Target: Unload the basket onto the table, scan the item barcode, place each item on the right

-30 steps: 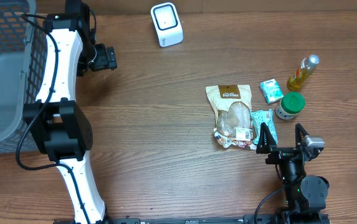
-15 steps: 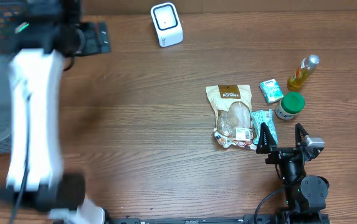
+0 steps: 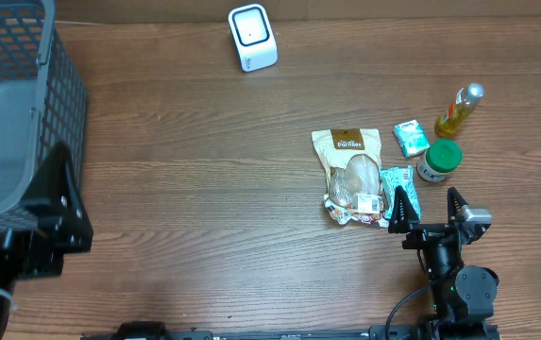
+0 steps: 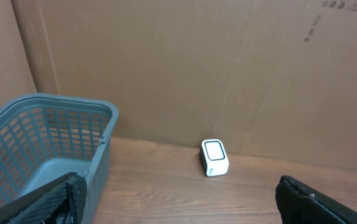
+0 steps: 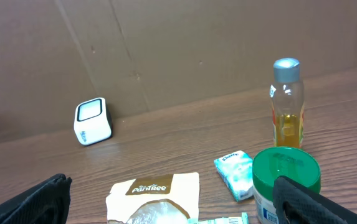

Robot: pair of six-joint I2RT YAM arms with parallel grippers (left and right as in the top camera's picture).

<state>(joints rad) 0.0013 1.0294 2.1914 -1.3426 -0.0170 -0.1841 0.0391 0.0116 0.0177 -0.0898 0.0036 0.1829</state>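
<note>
Overhead: the right hand [image 3: 425,200], fingers spread and empty, waits at 5 o'clock well above the counter [image 3: 204,189]. Its tips are just beside the snack bag [image 3: 350,165] and a teal packet [image 3: 402,179]. A jar [image 3: 439,159], tissue pack [image 3: 410,137] and oil bottle [image 3: 461,109] crowd in at its 1 o'clock. A loose reach could pinch two things together or tip the bottle. The scanner [image 3: 252,36] stands well apart at 12 o'clock.

Left wrist: the left hand [image 4: 181,186] is spread, holding nothing, with the basket [image 4: 72,124] at its 9 o'clock. A downward swing might clip the basket rim.

Right wrist: the bag lies crinkled at 6 o'clock. If it were lifted with the label turned away, the scan would likely fail.
</note>
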